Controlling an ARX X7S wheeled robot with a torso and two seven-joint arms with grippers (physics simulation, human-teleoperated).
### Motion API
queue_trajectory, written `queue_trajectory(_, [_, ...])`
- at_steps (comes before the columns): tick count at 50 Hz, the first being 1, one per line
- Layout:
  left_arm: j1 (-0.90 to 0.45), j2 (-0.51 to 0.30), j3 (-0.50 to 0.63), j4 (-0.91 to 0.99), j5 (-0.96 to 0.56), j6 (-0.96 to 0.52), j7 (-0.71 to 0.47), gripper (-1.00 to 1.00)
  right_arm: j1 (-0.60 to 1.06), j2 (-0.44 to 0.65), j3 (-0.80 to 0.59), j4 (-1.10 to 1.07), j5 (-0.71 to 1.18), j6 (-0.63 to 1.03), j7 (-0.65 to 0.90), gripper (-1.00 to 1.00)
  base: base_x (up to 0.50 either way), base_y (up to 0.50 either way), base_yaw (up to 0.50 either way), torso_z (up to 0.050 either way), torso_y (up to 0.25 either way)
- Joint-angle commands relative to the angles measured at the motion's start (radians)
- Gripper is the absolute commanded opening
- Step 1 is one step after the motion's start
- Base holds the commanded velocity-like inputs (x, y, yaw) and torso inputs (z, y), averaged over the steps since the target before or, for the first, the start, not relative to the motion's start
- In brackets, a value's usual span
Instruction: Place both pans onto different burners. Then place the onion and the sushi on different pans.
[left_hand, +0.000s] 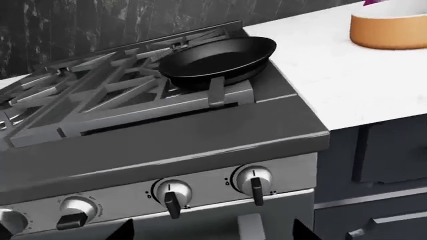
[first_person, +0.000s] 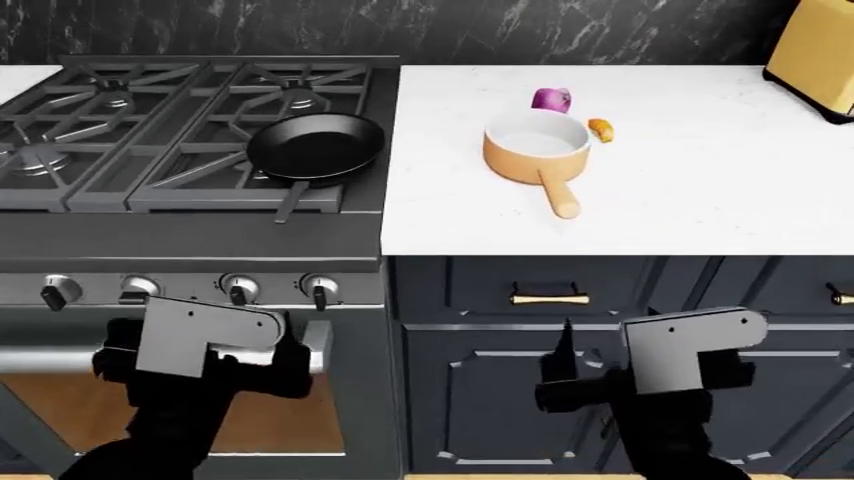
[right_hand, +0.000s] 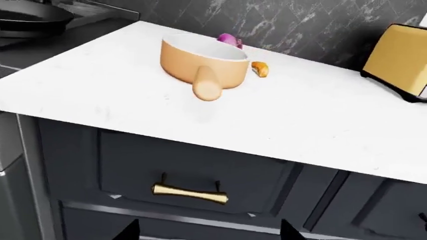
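Observation:
The black frying pan rests on the stove's front right grate, handle toward the knobs. Behind it a bare burner shows under the grate. The orange saucepan stands on the white counter with its tan handle pointing forward. Just behind it lies the purple onion, and the small orange sushi is at its right. My left gripper hangs open, low before the oven. My right gripper is open in front of the cabinet drawers. Both hold nothing.
A yellow boxy appliance stands at the counter's back right. Silver knobs line the stove front. A brass drawer handle sits below the counter edge. Dark marble wall behind.

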Motion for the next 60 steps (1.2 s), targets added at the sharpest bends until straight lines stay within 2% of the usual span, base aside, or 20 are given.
queue_trajectory(1, [-0.113, -0.045, -0.019, 0.177, -0.054, -0.272, -0.011, 1.00, 0.090, 0.049, 0.020, -0.185, 0.035, 0.262, 0.007, 1.00, 0.15, 0.00, 0.00, 0.000, 0.000])
queue_trajectory(23, [-0.233, -0.058, -0.055, 0.252, -0.126, -0.422, -0.037, 1.00, 0.135, 0.052, 0.048, -0.255, 0.069, 0.320, -0.001, 1.00, 0.49, 0.00, 0.00, 0.000, 0.000])
queue_trajectory(25, [-0.254, -0.075, -0.079, 0.240, -0.226, -0.424, -0.099, 1.00, 0.138, 0.050, 0.056, -0.257, 0.072, 0.323, -0.001, 1.00, 0.50, 0.00, 0.00, 0.000, 0.000])
queue_trajectory(29, [-0.300, -0.128, -0.131, 0.197, -0.541, -0.423, -0.324, 1.00, 0.138, 0.050, 0.060, -0.258, 0.075, 0.323, -0.001, 1.00, 0.50, 0.00, 0.00, 0.000, 0.000])
queue_trajectory(32, [-0.317, -0.146, -0.139, 0.181, -0.639, -0.420, -0.401, 1.00, 0.137, 0.050, 0.065, -0.259, 0.077, 0.322, -0.001, 1.00, 0.50, 0.00, 0.00, 0.000, 0.000])
queue_trajectory(46, [-0.272, -0.193, -0.088, 0.171, -0.638, -0.335, -0.437, 1.00, 0.155, 0.051, 0.071, -0.273, 0.088, 0.351, 0.007, 1.00, 0.50, 0.00, 0.00, 0.000, 0.001])
queue_trajectory(51, [-0.289, -0.196, -0.090, 0.152, -0.651, -0.341, -0.452, 1.00, 0.186, 0.053, 0.057, -0.273, 0.085, 0.397, 0.026, 1.00, 0.08, 0.00, 0.00, 0.000, 0.002])
queue_trajectory(60, [-0.291, -0.206, -0.093, 0.162, -0.678, -0.344, -0.472, 1.00, 0.170, 0.060, 0.046, -0.273, 0.073, 0.361, 0.048, 1.00, 0.09, 0.00, 0.00, 0.000, 0.000])
